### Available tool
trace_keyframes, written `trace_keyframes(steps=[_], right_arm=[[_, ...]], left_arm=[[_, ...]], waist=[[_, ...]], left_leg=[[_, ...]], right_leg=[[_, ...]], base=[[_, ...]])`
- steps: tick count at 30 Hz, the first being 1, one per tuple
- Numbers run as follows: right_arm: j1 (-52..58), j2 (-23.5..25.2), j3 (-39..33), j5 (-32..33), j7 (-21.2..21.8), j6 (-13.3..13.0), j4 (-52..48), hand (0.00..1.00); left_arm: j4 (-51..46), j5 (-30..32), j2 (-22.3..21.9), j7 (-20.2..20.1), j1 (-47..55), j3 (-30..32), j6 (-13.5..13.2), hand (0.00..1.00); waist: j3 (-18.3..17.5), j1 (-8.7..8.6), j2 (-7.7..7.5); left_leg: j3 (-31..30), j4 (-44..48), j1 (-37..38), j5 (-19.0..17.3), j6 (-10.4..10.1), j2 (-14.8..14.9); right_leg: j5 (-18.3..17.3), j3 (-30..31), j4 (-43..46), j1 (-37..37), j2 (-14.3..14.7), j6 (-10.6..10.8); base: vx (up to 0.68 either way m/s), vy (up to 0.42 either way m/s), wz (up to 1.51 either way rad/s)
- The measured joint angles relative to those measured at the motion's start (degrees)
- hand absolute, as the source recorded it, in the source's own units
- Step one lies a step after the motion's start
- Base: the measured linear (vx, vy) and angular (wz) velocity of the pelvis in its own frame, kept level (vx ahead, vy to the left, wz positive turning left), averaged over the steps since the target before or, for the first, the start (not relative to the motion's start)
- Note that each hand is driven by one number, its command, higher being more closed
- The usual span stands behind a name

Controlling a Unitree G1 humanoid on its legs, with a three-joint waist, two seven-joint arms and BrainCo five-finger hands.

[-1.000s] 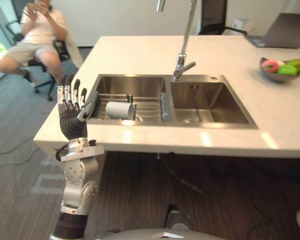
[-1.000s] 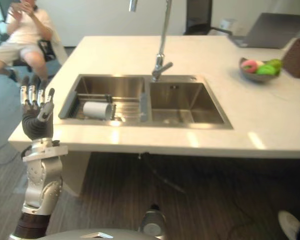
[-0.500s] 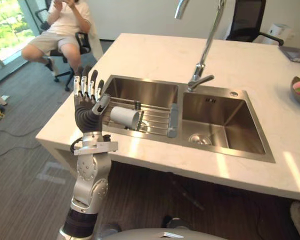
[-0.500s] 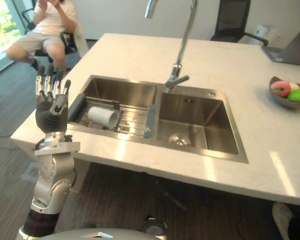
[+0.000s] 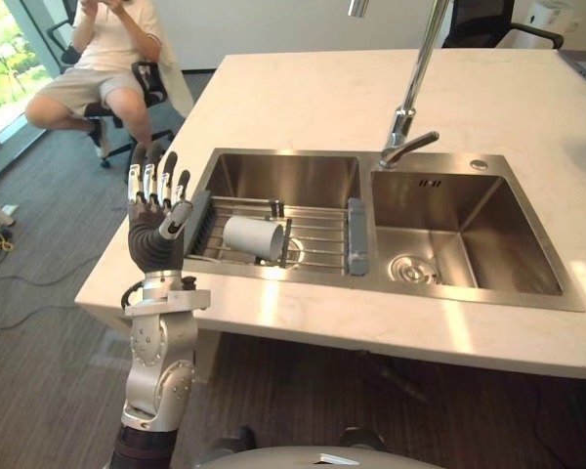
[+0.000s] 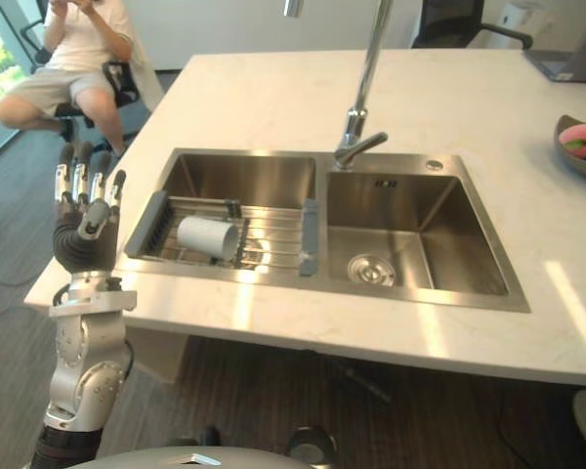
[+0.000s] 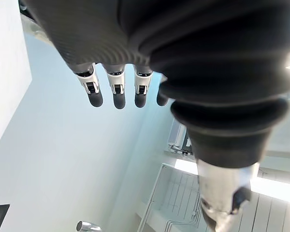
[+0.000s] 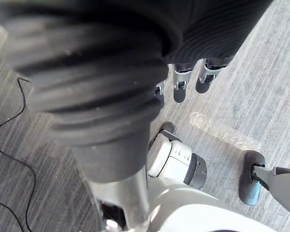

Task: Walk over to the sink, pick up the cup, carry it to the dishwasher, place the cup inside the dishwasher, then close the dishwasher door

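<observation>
White, smooth cylindrical cup [image 5: 253, 237] lies sideways on the steel sink's [image 5: 449, 158] wire rack [image 5: 317, 234]: likely light, slippery; grip its middle. Left hand [image 5: 151, 239], at the pale stone counter's [image 5: 303, 98] left edge, is straight-fingered and empty; right hand [image 8: 180, 88] relaxed, empty.

**Left arm** [image 5: 159, 357]: silver-grey cast segments with round joint housings, a flat silver bracket [image 5: 166, 298] at the wrist and a dark ribbed collar [image 5: 142, 449] at the lower end.

**Left hand** [image 5: 152, 239]: a dark ribbed cover [image 5: 146, 258] over the back and wrist. The fingers [image 5: 146, 184] and the thumb [image 5: 179, 217] are silver with dark tips.

**Right hand** [image 8: 203, 29]: the same dark ribbed cover, in thick rolled folds. The silver fingers bear small dark insets above rounded dark tips.
</observation>
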Motion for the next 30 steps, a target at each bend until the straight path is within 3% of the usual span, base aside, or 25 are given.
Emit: trace_keyframes(steps=[7,9,12,15,20,25,30], right_arm=[[-0.81,0.08,-5.03,-0.65,1.22,1.40,2.17,0.00],[-0.92,-0.09,-5.74,-1.01,1.37,2.11,2.18,0.00],[-0.99,-0.18,-6.05,-1.17,1.94,2.34,2.10,0.00],[-0.95,-0.12,-6.02,-1.13,1.99,1.84,1.99,0.00],[-0.89,-0.68,-5.99,-1.19,1.84,0.67,1.99,0.00],[-0.89,-2.38,-6.16,-1.18,2.13,0.31,2.29,0.00],[-1.17,-2.50,-8.44,-1.17,3.25,-1.48,2.55,0.00]], left_arm=[[6.26,-0.92,0.58,-2.41,-0.34,-4.31,2.25,0.00],[8.90,1.71,2.01,-2.39,-0.43,-5.82,3.49,0.00],[11.04,11.77,4.27,0.71,-0.90,-7.89,4.74,0.00],[12.29,23.25,7.42,4.65,-2.66,-8.87,6.31,0.00],[16.45,41.33,16.49,11.57,-9.59,-11.13,7.95,0.00],[23.05,53.82,21.76,18.50,-14.38,-10.77,10.40,0.00],[31.65,62.05,22.99,23.53,-18.92,-10.18,11.30,0.00]], waist=[[-0.71,-0.89,0.87],[-0.91,-0.94,1.04],[-0.91,-1.37,1.07],[-1.09,-2.38,1.64],[-1.51,-3.68,2.27],[-2.32,-5.29,3.48],[-2.39,-6.23,3.66]], left_leg=[[-0.81,-1.66,0.82,0.17,-0.27,0.86],[-0.76,-1.71,0.83,0.17,-0.28,1.10],[-0.54,-1.94,0.82,0.34,-0.63,1.55],[-0.37,-2.17,0.88,0.21,-1.57,2.35],[-0.37,-2.60,1.48,0.01,-2.26,4.05],[-0.71,-2.70,1.61,-0.53,-3.00,4.97],[-0.64,-2.65,1.74,-0.18,-2.95,4.92]], right_leg=[[3.71,-1.72,-9.19,4.70,1.93,0.07],[5.71,-1.94,-13.06,6.43,2.61,-0.02],[8.99,-2.19,-18.82,8.90,3.55,-0.39],[9.30,-2.29,-19.40,8.91,4.45,-0.73],[8.80,-2.26,-19.42,8.80,6.28,-1.99],[9.06,-1.61,-19.40,8.30,7.55,-2.49],[8.97,-1.53,-19.39,8.07,7.65,-2.35]], base=[[0.08,-0.006,0.04],[-0.01,0.000,-0.04],[-0.06,-0.021,-0.06],[-0.08,-0.043,-0.01],[-0.05,-0.059,-0.09],[0.04,-0.031,-0.10],[0.05,0.001,-0.06]])
